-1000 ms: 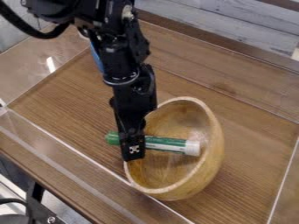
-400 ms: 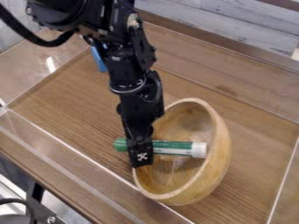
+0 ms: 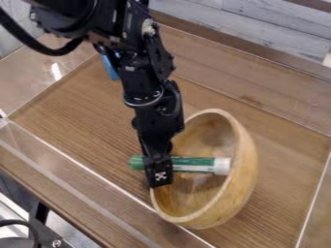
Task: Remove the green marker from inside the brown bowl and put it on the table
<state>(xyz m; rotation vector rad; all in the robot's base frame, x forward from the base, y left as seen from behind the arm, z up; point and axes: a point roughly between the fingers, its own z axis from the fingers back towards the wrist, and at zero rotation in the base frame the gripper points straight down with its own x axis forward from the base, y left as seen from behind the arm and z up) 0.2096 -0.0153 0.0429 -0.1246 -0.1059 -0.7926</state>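
Observation:
The brown bowl [image 3: 241, 186] sits on the table [image 3: 72, 116] at the front right. The green marker [image 3: 195, 163] lies across the inside of it, with its green cap poking out over the left rim. My gripper [image 3: 155, 170] hangs straight down over that left end. The jaws are open, and the near finger [image 3: 158, 175], marked with a white cross, covers part of the marker. I cannot tell whether the fingers touch the marker.
Clear plastic walls [image 3: 52, 179] border the table at the front and left edges. A blue object [image 3: 108, 66] shows partly behind the arm. A grey plank surface [image 3: 258, 29] lies beyond the far wall.
The gripper has come lower and slightly right, still at the marker's left end. Bowl and marker have shifted a little to the right and toward the front.

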